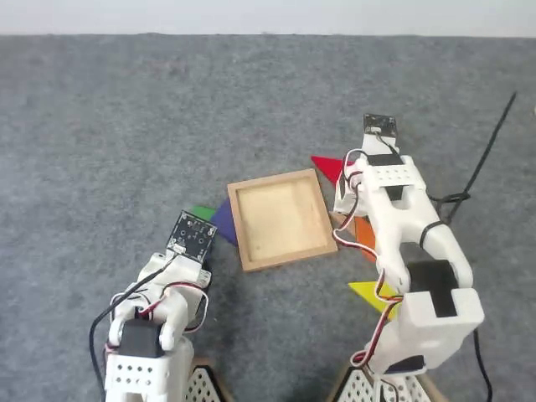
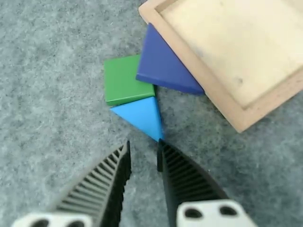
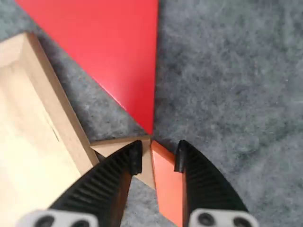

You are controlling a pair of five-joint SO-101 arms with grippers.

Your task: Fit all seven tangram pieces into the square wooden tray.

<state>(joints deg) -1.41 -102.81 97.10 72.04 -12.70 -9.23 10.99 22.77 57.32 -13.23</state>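
Grey felt [image 1: 126,126] surface, tray [image 1: 289,256] in the middle with no pieces in yet. Right gripper [image 3: 158,151] has its jaws narrowly apart, straddling the tip of the orange piece [image 3: 168,189], not clamped. Piece's long axis runs back under that arm, tray edge just beside. Left gripper [image 2: 143,153] is narrow and empty, light blue triangle [image 2: 142,118] just past its fingertips.

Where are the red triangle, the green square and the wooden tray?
red triangle [image 3: 113,52], right wrist view, middle of its face
green square [image 2: 124,80], left wrist view, its top face
wooden tray [image 1: 239,230], high view, its left rim
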